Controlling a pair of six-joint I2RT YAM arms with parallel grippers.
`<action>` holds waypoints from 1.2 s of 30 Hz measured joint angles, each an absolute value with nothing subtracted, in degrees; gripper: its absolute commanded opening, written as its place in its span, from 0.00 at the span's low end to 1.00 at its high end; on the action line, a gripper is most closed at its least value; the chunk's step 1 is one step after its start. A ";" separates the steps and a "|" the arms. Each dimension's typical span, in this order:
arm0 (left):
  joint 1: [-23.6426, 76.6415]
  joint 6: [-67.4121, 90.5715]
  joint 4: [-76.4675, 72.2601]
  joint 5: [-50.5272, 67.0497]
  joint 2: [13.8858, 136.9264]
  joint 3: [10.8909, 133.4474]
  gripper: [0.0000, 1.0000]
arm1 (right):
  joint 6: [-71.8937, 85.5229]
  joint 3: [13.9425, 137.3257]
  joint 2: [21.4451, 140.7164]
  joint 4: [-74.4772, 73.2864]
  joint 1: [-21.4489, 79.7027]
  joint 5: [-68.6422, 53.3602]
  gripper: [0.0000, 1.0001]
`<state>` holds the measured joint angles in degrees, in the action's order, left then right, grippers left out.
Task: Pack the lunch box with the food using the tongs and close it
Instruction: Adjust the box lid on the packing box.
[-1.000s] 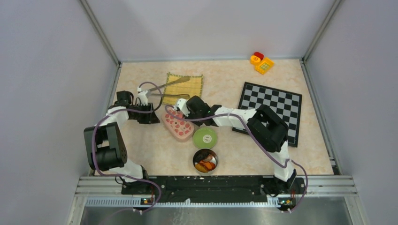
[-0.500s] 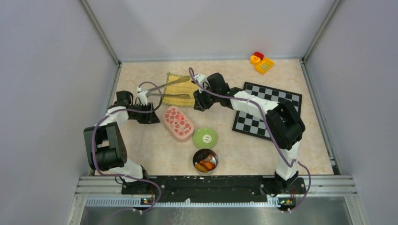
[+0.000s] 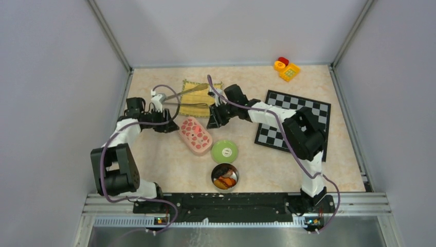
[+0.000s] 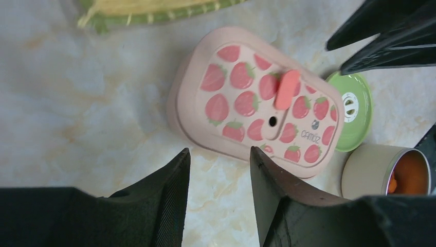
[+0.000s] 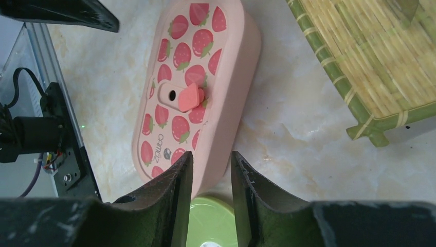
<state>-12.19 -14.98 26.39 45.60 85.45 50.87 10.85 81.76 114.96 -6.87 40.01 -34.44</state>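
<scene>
Marble-look table (image 3: 169, 167): it is carrying everything, and we are reading the layout as a working strip running from the arm bases out to the mat.
chessboard (image 3: 308, 107): it is lying flat on the right, partly under the right arm; we are taking it as no part of the job.
mat (image 3: 198, 98): yellow bamboo, sitting at the far side and serving as a rest for the tongs.
tongs (image 3: 187, 91): slim and brass-coloured, they are lying across the mat with their arms spreading rightward; neither arm is gripping them.
box (image 4: 257, 110): a pink rounded oblong printed with strawberries, lying at a slant just in front of the mat, between the two grippers. Its cover is sitting on, with a coral tab (image 4: 286, 89) beside a small vent hole. We are judging that it wants opening before any packing.
left gripper (image 4: 219, 154): it is looking down at the table beside the box, fingers standing moderately apart with nothing between them.
right gripper (image 5: 211, 157): it is hanging beside the box's far end, fingers parted only narrowly and empty. We are guessing the pair are flanking the box so one can steady it while the other lifts the cover.
green lid (image 3: 224, 152): it is lying flat just beside the box, off its tin so the contents are reachable.
tin (image 3: 214, 174): standing open, nearest the bases.
food (image 3: 225, 180): orange and brown morsels are sitting inside the tin; we are not making out finer detail.
</scene>
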 measured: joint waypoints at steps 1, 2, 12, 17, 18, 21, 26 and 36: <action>-11.53 -15.09 25.76 45.67 84.18 50.87 0.51 | 11.09 81.76 115.42 -6.87 40.01 -34.52 0.31; -10.33 -15.22 24.88 45.56 82.76 50.87 0.51 | 11.18 81.76 115.77 -6.87 40.01 -34.65 0.31; 3.25 -16.01 17.87 43.00 80.40 50.37 0.53 | 12.73 81.76 117.21 -6.59 40.01 -36.40 0.30; 6.79 -16.64 15.07 40.60 81.91 49.87 0.53 | 13.63 81.76 118.21 -5.98 40.01 -37.39 0.30; 7.33 -16.80 14.35 40.14 82.17 49.63 0.53 | 13.76 81.76 118.45 -5.96 40.01 -37.43 0.30; 8.23 -17.37 12.05 38.79 82.41 48.18 0.53 | 14.22 81.73 119.33 -5.74 40.01 -37.82 0.30; 9.23 -19.00 8.88 36.32 82.52 45.25 0.52 | 14.74 81.73 119.44 -5.34 40.01 -38.20 0.28; 10.92 -20.91 6.22 34.00 83.44 44.97 0.48 | 15.25 81.73 119.68 -4.69 40.01 -39.16 0.24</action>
